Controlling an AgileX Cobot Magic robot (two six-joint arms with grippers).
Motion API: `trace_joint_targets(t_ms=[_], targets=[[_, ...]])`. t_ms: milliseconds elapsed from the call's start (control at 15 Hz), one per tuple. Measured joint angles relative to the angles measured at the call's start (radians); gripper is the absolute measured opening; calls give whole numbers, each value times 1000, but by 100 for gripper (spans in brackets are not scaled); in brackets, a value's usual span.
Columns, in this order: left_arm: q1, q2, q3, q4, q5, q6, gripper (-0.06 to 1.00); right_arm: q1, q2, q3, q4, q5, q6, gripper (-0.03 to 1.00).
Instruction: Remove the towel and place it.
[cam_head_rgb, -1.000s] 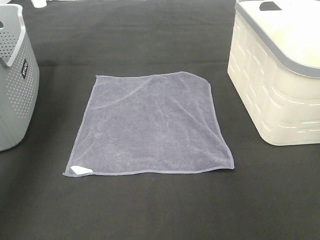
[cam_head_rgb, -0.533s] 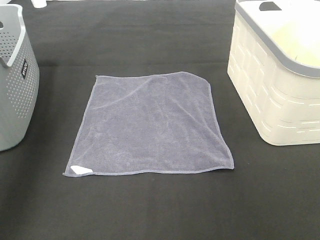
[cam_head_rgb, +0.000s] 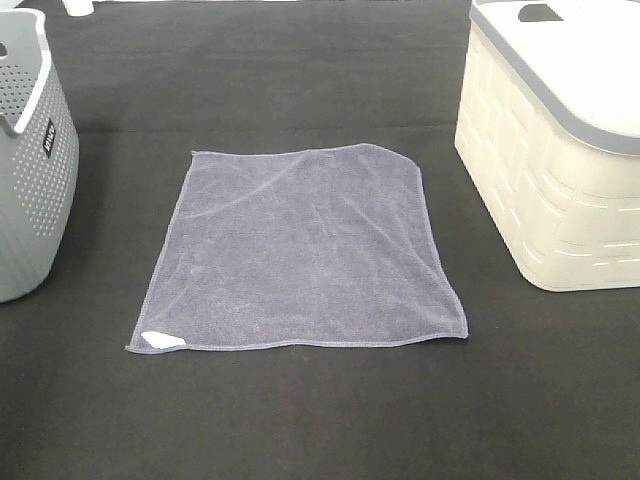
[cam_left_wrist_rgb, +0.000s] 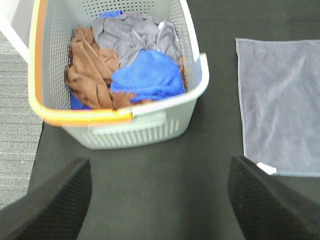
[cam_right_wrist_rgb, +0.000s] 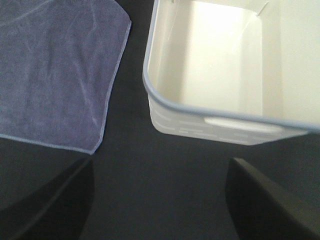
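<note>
Towel lies flat on my dark tabletop, between grey basket and white basket | my left jaws spread apart, holding nothing | my right jaws spread apart, holding nothing

Towel flat on table, between left basket and right basket

Open black tabletop surrounds the flat towel; grey basket and cream basket flank it, well apart.
</note>
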Motion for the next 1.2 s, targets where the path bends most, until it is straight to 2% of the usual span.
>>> trace_joint_targets(t_ms=[267,467,667,933,1200], targets=[[0,-262,246,-5,1,0,71,0,-276,206,-2,-14,-3,73],[0,-416,374,-12,1,0,71,0,-425,334,-2,-33,-7,73],[0,-554,439,-15,1,0,71,0,-568,452,-4,-72,-35,73],[0,-701,470,-27,2,0,71,0,-733,538,-6,-87,-38,73],[0,-725,519,-48,3,0,75,0,-861,567,18,-87,-48,73]])
